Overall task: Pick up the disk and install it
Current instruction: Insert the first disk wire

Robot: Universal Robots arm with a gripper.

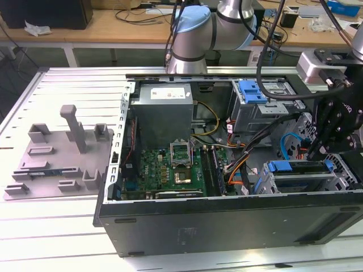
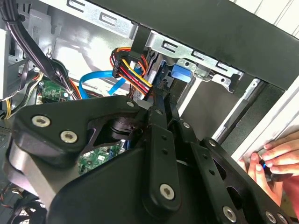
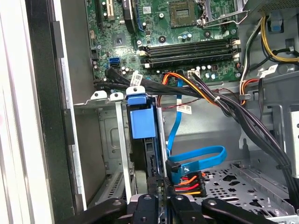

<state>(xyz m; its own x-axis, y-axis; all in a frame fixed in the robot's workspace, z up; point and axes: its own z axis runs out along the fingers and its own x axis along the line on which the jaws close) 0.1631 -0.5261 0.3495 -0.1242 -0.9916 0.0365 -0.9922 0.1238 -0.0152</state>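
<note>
The disk (image 3: 141, 121) stands on edge inside the drive bay at the case's front corner, its blue carrier frame and tab showing between the metal bay walls. It also shows as a blue frame in the cage (image 1: 295, 167) and as a blue tab (image 2: 180, 73) beyond the fingers. My gripper (image 3: 162, 200) sits at the disk's near end, its black fingers (image 3: 145, 207) close together on the carrier's thin edge. In the second wrist view the gripper (image 2: 164, 105) reaches down into the bay. In the exterior view the gripper (image 1: 319, 152) hangs over the cage at that view's right.
A black cable bundle (image 3: 224, 102) and a blue data cable (image 3: 196, 158) run beside the bay. The motherboard (image 1: 170, 170) and grey power-supply box (image 1: 161, 107) fill the case. A blue latch piece (image 1: 252, 90) sits on the upper cage. A hand (image 2: 275, 161) rests outside the case.
</note>
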